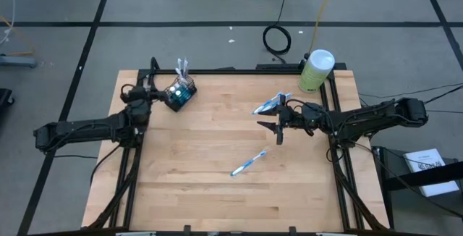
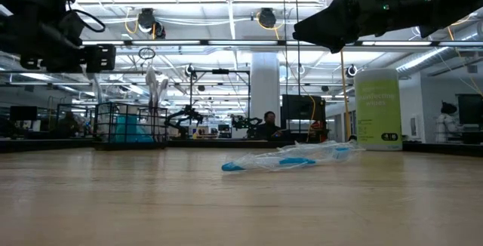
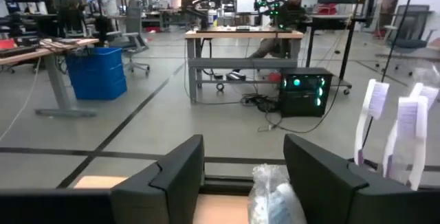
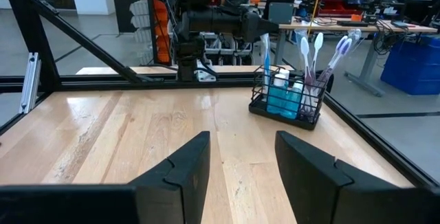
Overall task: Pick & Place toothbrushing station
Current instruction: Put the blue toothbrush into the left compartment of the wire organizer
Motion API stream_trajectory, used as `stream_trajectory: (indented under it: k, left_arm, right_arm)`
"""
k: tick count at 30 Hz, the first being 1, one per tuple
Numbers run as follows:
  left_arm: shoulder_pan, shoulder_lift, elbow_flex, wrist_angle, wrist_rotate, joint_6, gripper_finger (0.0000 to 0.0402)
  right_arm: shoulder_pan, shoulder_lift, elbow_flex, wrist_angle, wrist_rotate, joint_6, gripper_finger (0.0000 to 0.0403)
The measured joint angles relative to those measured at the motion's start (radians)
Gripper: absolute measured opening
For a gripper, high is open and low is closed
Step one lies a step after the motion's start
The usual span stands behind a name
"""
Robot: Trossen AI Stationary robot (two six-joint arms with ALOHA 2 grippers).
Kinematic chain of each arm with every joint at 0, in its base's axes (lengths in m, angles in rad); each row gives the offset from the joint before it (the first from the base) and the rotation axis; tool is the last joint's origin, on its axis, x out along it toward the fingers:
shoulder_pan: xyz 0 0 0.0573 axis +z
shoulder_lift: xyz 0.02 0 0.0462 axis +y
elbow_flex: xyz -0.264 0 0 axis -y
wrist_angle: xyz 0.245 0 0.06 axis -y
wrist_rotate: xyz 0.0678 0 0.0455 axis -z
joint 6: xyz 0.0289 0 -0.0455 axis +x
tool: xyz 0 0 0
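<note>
High view, straight down on the desk (image 1: pixel 195 156). Landmark: wire-mesh cup holder (image 1: pixel 180 93), near the desk's far-left corner, upright, loaded with several toothbrushes (image 1: pixel 182 67) standing head-up, plus something blue inside; placed at the edge, presumably as the collecting point.

Left pincer (image 1: pixel 153 84) just beside the holder, on its left, fingers apart with nothing between them; raised above the desk per the low view. Whether arriving or leaving: cannot tell.

Right pincer (image 1: pixel 278 130) well to the right of the holder, over mid-desk, fingers parted and empty, seemingly waiting.

Clear-wrapped bundle of toothbrushes (image 1: pixel 269 105) lying flat, right of the holder, just beside the right pincer on its far side; likely the supply heap.

Single loose toothbrush (image 1: pixel 248 163) lying flat, well apart from the holder, toward the near edge; probably next for pick-up.

Pale green canister (image 1: pixel 315 70) with white lid at the far-right corner, upright, apart from the work.

Judged state: station partly filled; loose brush and wrapped bundle not yet in the holder.
</note>
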Motion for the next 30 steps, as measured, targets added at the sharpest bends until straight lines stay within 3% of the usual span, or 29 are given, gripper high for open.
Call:
stream_trajectory:
  k: [6, 18, 23, 30]
  left_arm:
    - [-0.014, 0.0, 0.0, 0.115, 0.001, 0.065, 0.0192]
    - [-0.153, 0.0, 0.0, 0.472, 0.021, 0.41, 0.0186]
    - [-0.3, 0.003, 0.0, 0.479, 0.195, 0.472, 0.0186]
    - [-0.505, 0.097, 0.094, 0.39, 0.191, 0.472, 0.0186]
  right_arm:
    - [0.0, 0.0, 0.0, 0.0, 0.0, -0.001, 0.0155]
    - [0.0, 0.0, 0.0, -0.006, 0.0, -0.001, 0.0155]
    - [0.0, 0.0, 0.0, -0.006, 0.0, -0.007, 0.0155]
    - [0.0, 0.0, 0.0, -0.006, 0.0, -0.009, 0.0155]
